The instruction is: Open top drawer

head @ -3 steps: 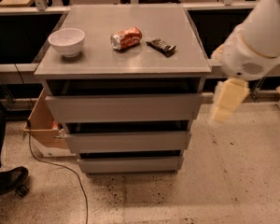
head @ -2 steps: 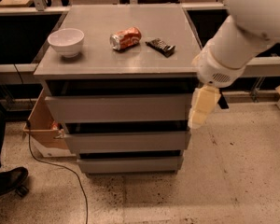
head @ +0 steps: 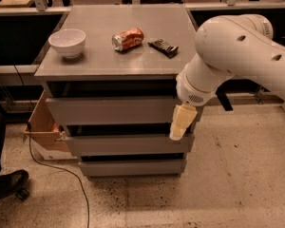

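The top drawer [head: 111, 109] is the widest grey flat front of three in a grey cabinet, and it sits shut under the cabinet top. My gripper [head: 179, 127] hangs down from the white arm at the cabinet's right front corner. Its pale fingers [head: 182, 121] overlap the right end of the top drawer front and reach down to the middle drawer [head: 123, 144]. I cannot tell whether it touches the drawer.
On the cabinet top [head: 99, 63] stand a white bowl [head: 67, 42], a crushed orange can [head: 128, 38] and a dark snack bar [head: 163, 47]. A bottom drawer [head: 132, 167] is below. An open cardboard box [head: 42, 127] and a black cable [head: 57, 170] lie left. A shoe [head: 7, 184] is at lower left.
The arm has swung left from beside the cabinet. The gripper now hangs in front of the right end of the drawer fronts. The drawers have not moved.
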